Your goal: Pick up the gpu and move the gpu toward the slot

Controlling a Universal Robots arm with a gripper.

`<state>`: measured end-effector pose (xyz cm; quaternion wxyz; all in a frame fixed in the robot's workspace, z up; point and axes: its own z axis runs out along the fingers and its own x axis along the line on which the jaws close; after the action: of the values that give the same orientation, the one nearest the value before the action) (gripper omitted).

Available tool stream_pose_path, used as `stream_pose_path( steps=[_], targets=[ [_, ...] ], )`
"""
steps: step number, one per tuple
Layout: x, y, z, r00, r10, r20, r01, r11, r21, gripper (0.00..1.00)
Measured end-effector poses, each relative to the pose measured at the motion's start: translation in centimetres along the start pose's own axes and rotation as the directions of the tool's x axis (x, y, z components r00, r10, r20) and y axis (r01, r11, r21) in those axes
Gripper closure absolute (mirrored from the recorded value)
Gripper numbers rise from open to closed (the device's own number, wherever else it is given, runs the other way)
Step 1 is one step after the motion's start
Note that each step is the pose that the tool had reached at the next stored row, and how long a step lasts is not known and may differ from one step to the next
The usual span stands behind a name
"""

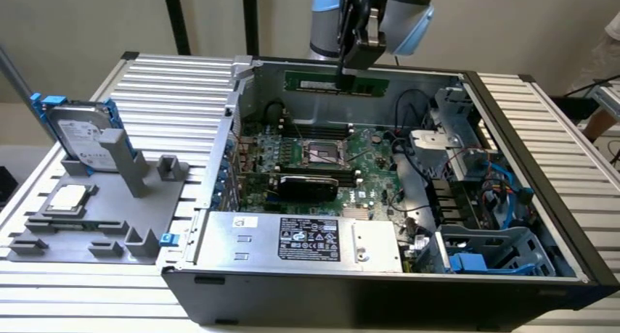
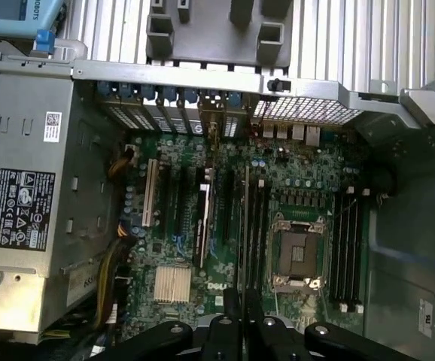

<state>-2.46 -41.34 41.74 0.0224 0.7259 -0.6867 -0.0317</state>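
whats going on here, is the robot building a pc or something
A single robot arm is working over an open computer case. Its gripper hangs above the far side of the case, shut on what looks like a thin green board, seen edge-on in the wrist view. The gpu stands upright on the motherboard among the expansion slots, apart from the gripper and not picked up yet.

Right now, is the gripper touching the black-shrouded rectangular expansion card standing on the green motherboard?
Apart. The exterior view shows the gripper raised well clear of the card.
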Motion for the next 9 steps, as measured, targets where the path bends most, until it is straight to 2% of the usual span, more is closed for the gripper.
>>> stream_pose_path(
  steps=[9],
  targets=[
    [-0.2, -0.16, 1.50, 0.9999, 0.015, 0.0019, -0.015, 0.9999, 0.0023, 0.86]
  ],
)
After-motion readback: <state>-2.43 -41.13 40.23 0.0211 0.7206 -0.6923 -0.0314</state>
